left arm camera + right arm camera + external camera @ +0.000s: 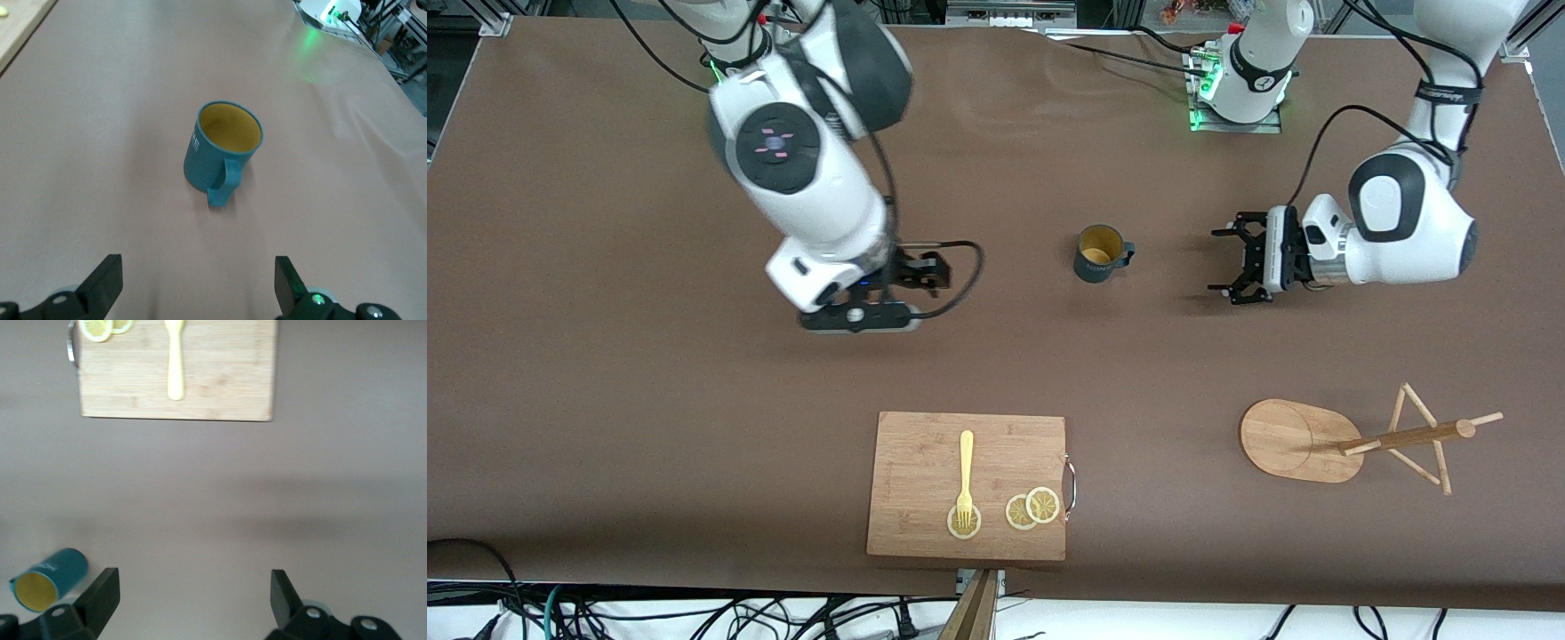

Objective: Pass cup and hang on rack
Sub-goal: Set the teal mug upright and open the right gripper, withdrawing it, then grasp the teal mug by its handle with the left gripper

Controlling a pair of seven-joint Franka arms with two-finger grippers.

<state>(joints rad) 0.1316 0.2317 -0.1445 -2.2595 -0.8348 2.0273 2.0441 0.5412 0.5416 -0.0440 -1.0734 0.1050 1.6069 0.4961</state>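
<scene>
The dark teal cup [1100,253] stands upright on the brown table, its yellowish inside showing and its handle turned toward the left arm's end. My left gripper [1216,260] is open and empty, low over the table, a short gap from the cup's handle side. In the left wrist view the cup [223,157] lies ahead of the open left gripper [199,287]. My right gripper [938,273] is open and empty over bare table toward the right arm's end. The right wrist view shows the cup [50,580] off to one side of that gripper [193,600]. The wooden rack [1294,440] stands nearer the front camera.
A rectangular wooden cutting board [925,462] lies near the table's front edge with a yellow fork [966,471] and lemon slices [1032,508] on it. It also shows in the right wrist view [220,380]. The rack's pole and pegs [1409,436] stick out toward the left arm's end.
</scene>
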